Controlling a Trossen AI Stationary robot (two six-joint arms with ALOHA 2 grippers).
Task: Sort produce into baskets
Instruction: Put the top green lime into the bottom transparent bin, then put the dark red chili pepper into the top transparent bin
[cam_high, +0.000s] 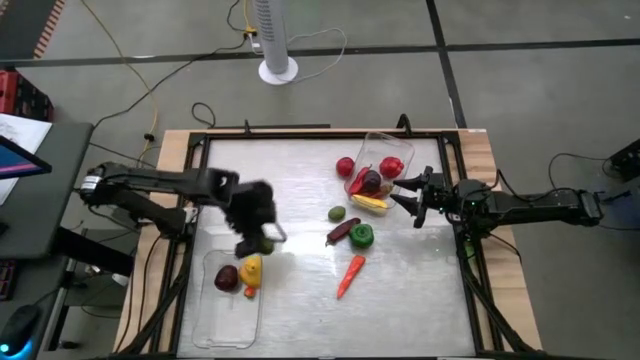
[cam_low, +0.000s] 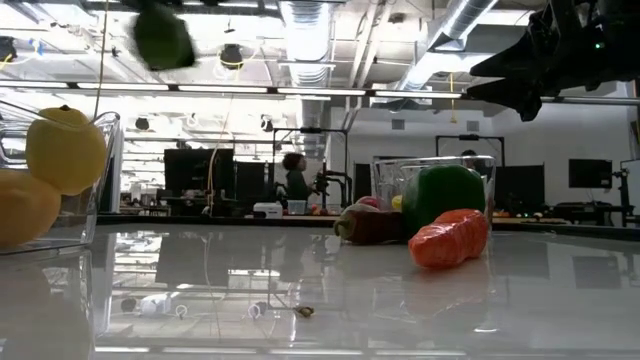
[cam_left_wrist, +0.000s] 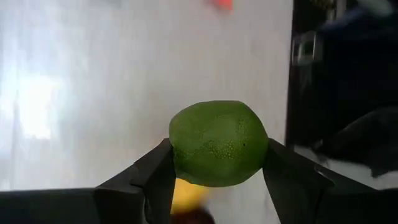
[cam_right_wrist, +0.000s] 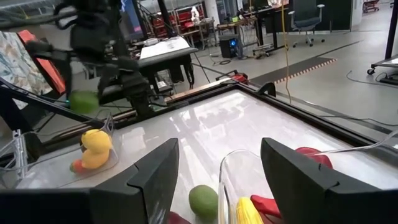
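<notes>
My left gripper (cam_high: 262, 240) is shut on a green lime (cam_left_wrist: 217, 143) and holds it above the far end of the left clear basket (cam_high: 212, 325). That basket holds a yellow piece (cam_high: 250, 267), a dark red-purple piece (cam_high: 226, 277) and a small orange bit. My right gripper (cam_high: 405, 203) is open and empty at the near right side of the right clear basket (cam_high: 385, 143), which holds red peppers, a dark piece and a yellow piece. On the table between the baskets lie another green piece (cam_high: 337, 213), a dark purple piece (cam_high: 340, 232), a green pepper (cam_high: 362, 235) and an orange carrot (cam_high: 350, 275). My left gripper pinches the lime between its two fingers, one finger on each of two opposite sides (cam_left_wrist: 177, 155). The lime is lifted clear, high above the table in the low view (cam_low: 163, 38).
A red round piece (cam_high: 345, 166) lies at the right basket's left side. A dark frame (cam_high: 300, 135) runs around the white table top. Bare table lies at the far left and along the near right. A white fan base (cam_high: 278, 70) stands on the floor beyond the table.
</notes>
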